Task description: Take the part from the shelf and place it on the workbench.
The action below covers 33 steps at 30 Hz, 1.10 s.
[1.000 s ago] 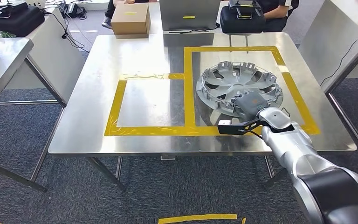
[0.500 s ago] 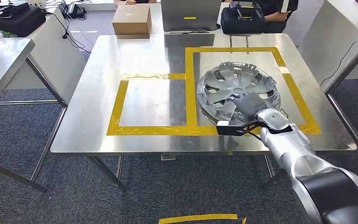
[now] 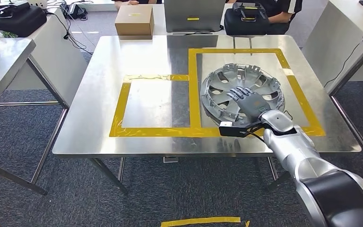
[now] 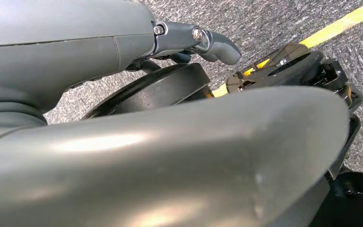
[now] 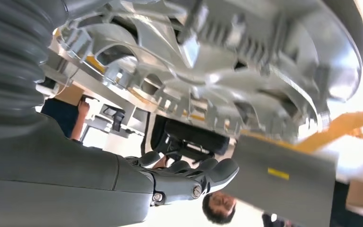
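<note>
The part, a silver wheel cover [image 3: 261,83], lies flat, inner ribbed side up, on the steel workbench [image 3: 137,52] inside the larger yellow-taped rectangle [image 3: 236,49]. My right hand [image 3: 246,100] hovers over the cover's near half with fingers stretched out and spread, holding nothing. In the right wrist view the cover [image 5: 246,61] is close by and the fingers [image 5: 194,177] are straight and clear of it. My left hand [image 4: 123,42] hangs by my side over the carpet, thumb extended, nothing in it.
A smaller taped square [image 3: 153,104] lies left of the cover. A cardboard box [image 3: 133,21], a grey case [image 3: 194,14] and a black bag [image 3: 248,21] stand at the far edge, with a person [image 3: 283,5] behind. Another steel table [image 3: 0,52] stands at left.
My right hand let go of the wheel cover's near rim and opened its fingers above it. The cover, tilted up a second ago, has settled flat on the workbench.
</note>
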Each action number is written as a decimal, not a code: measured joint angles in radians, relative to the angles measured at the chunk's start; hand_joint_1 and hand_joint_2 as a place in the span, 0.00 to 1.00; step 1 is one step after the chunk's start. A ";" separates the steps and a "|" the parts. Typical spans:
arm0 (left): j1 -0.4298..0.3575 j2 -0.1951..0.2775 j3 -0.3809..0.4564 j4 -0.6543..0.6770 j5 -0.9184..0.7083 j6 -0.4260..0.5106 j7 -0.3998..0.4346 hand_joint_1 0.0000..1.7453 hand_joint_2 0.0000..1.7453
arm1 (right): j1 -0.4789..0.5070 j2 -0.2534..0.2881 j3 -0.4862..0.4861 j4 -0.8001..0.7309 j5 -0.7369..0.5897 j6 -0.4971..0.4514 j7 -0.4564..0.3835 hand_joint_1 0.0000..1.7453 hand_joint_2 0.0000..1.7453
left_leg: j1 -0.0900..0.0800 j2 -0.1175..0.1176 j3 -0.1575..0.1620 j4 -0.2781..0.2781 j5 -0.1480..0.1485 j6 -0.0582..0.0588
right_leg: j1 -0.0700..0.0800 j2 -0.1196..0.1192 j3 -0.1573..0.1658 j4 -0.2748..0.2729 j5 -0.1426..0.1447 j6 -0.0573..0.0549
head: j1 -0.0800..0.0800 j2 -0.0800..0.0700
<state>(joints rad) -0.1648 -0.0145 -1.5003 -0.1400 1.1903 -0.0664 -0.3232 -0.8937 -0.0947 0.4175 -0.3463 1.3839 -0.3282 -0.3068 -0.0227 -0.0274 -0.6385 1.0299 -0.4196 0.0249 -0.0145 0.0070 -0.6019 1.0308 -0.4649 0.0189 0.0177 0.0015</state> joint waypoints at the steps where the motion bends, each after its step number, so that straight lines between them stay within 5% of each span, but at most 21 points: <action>1: 0.000 0.000 0.000 0.000 0.005 0.005 -0.002 0.00 0.00 | 0.001 0.000 -0.006 -0.003 -0.038 -0.021 -0.019 0.00 1.00 | 0.000 0.000 0.000 0.000 0.000 0.000 | 0.000 0.000 0.000 0.000 0.000 0.000 | 0.000 0.000; 8: 0.007 0.000 0.000 0.000 0.021 0.027 -0.023 0.00 0.00 | 0.064 0.024 -0.107 -0.119 -0.341 -0.219 -0.215 0.00 1.00 | 0.000 0.000 0.000 0.000 0.000 0.000 | 0.000 0.000 0.000 0.000 0.000 0.000 | 0.000 0.000; 16: 0.019 0.001 0.000 0.000 0.032 0.043 -0.033 0.00 0.00 | 0.288 0.046 -0.140 -0.585 -0.678 -0.288 -0.325 0.00 1.00 | 0.000 -0.001 0.000 0.000 -0.001 0.001 | 0.000 0.000 0.000 0.000 -0.002 0.000 | 0.000 0.000; 23: 0.026 0.002 0.000 0.001 0.037 0.078 -0.028 0.00 0.00 | 0.519 0.052 -0.116 -1.082 -0.987 -0.320 -0.346 0.00 1.00 | 0.000 -0.001 -0.001 0.000 -0.003 0.002 | 0.000 -0.001 0.001 -0.001 -0.004 0.001 | 0.000 0.000; 33: 0.027 0.003 0.000 0.002 0.080 0.098 0.012 0.00 0.00 | 0.697 0.085 -0.077 -1.629 -1.084 -0.371 -0.346 0.00 1.00 | 0.000 0.000 0.000 0.000 -0.005 0.001 | 0.000 -0.001 0.001 -0.001 -0.005 0.001 | 0.000 0.000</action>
<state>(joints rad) -0.1377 -0.0118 -1.5000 -0.1376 1.2708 0.0316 -0.3108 -0.1968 -0.0097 0.3401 -1.9752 0.2996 -0.6994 -0.6527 -0.0227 -0.0275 -0.6386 1.0299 -0.4243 0.0261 -0.0144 0.0062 -0.6009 1.0293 -0.4700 0.0196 0.0179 0.0015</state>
